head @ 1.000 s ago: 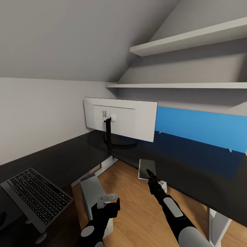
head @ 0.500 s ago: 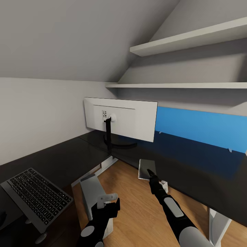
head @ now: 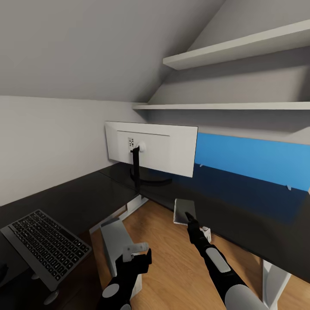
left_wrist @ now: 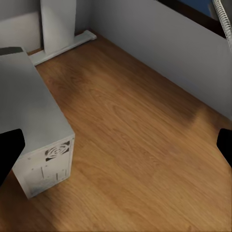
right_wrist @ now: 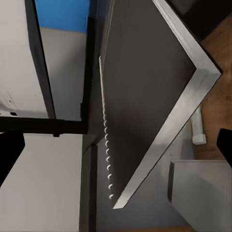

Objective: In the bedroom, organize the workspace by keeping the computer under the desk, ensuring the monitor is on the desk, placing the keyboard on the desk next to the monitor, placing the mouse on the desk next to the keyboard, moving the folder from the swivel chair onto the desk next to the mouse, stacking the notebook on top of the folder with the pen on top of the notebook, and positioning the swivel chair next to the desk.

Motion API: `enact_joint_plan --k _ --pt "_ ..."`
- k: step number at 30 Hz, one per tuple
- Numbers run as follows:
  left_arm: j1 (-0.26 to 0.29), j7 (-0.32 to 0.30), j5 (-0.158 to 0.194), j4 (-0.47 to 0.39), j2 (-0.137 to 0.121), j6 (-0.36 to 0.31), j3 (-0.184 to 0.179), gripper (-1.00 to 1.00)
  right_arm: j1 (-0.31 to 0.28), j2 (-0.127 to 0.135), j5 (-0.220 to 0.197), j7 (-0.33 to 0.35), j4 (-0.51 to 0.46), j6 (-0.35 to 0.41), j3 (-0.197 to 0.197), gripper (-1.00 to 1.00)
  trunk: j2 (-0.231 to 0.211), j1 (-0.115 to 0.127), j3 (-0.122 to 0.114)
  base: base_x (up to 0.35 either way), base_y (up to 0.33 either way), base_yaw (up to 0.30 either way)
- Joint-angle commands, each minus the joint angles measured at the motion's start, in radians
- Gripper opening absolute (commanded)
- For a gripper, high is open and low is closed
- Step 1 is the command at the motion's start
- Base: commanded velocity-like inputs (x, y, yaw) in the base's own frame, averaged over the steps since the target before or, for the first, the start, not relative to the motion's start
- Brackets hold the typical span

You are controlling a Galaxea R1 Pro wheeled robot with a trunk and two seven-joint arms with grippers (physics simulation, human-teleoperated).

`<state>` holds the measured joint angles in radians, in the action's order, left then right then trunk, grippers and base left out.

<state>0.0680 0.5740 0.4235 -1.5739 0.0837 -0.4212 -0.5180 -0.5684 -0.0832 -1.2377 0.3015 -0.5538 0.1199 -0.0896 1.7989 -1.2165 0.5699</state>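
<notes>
- The monitor stands on the black desk in the middle of the frame, with its white back to the camera.
- The keyboard lies on the desk at the lower left of the frame.
- The notebook is right of centre, over the desk edge; the right gripper is spread open at its near edge.
- In the right wrist view the notebook shows as a dark grey sheet with a pale border.
- The left gripper, bottom centre, is spread and holds nothing.
- The computer stands on the wood floor below it, also in the left wrist view.
</notes>
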Motion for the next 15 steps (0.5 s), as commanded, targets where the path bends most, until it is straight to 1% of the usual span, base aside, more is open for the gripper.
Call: enact_joint_plan --k 1,5,15 --pt "0.001 0.009 0.008 -0.001 0.000 -0.002 -0.002 1.00 -0.001 -0.001 -0.009 0.004 0.000 0.010 -0.007 1.00 0.008 -0.004 0.004 0.000 0.000 0.000" --pt "0.001 0.009 0.009 -0.001 0.000 -0.002 -0.004 1.00 -0.001 -0.001 -0.009 0.004 0.000 0.010 -0.007 1.00 0.036 -0.019 0.017 0.000 0.000 0.000" --pt "0.001 0.009 0.009 -0.002 0.001 -0.002 -0.005 1.00 -0.001 -0.001 -0.009 0.004 0.000 0.010 -0.007 1.00 0.036 -0.019 0.017 0.000 0.000 0.000"
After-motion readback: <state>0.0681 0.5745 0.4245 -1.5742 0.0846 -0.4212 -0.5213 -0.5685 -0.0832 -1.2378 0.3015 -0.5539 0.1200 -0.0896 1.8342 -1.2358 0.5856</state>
